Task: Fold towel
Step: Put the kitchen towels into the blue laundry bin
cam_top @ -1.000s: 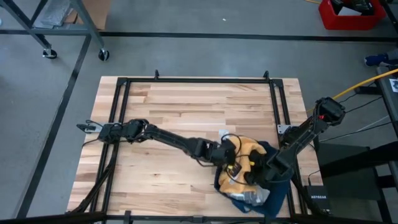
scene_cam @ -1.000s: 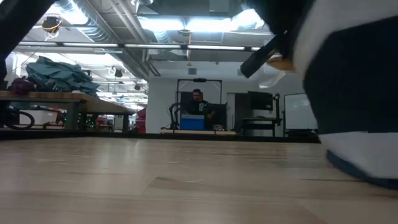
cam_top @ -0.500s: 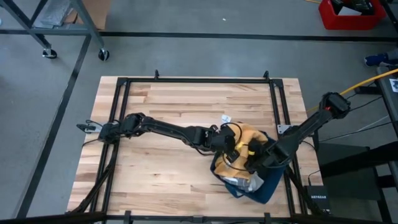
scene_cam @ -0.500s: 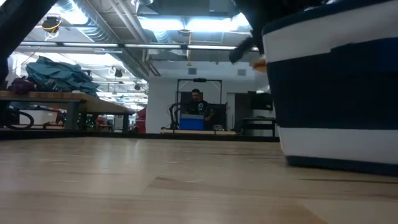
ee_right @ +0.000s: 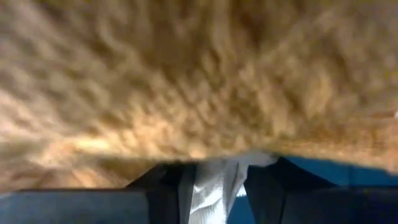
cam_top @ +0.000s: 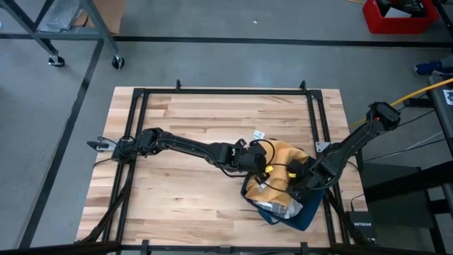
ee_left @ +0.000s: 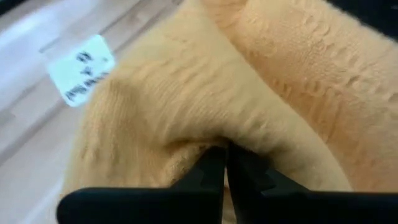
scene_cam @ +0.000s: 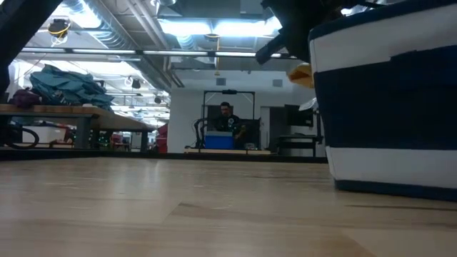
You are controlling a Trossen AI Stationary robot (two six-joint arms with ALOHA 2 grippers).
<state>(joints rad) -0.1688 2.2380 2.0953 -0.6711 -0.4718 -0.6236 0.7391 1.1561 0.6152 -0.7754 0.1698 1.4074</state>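
Note:
The towel (cam_top: pixel 282 185) is orange, bunched in a navy fabric bin with white stripes at the table's near right. Its white tag (cam_top: pixel 257 134) sticks out on the far side. My left gripper (cam_top: pixel 259 167) is shut on the orange cloth at the bundle's left side. My right gripper (cam_top: pixel 297 181) is shut on cloth at the bundle's right side. In the low view the bin's striped side stands like a wall, and its lower edge (scene_cam: pixel 385 188) rests on the table. My left gripper pinches a raised fold of the orange cloth (ee_left: pixel 211 140) between its two fingers, coming slanting down from the table's left. The cloth bulges up around the fingertips (ee_left: pixel 214 168); how many layers it has cannot be told. My right gripper pinches white cloth between its two fingers (ee_right: pixel 166 186), pointing steeply down. Orange cloth lies right over the fingers and hides the rest of the hold. Navy cloth (ee_right: pixel 329 169) shows beside it.
A black frame (cam_top: pixel 139 127) runs around the wooden tabletop, with its right rail (cam_top: pixel 320 142) close to the towel. Bare wood (cam_top: pixel 191 191) lies left of and beyond the towel. Past the table's far edge, a person (scene_cam: pixel 226 118) sits at a desk.
Both grippers have risen and gone a little toward the table's far edge, each rolling its wrist, still shut on cloth. The bundle has been drawn up and toward the far edge. In the low view the striped bin now stands upright and reaches farther to the left.

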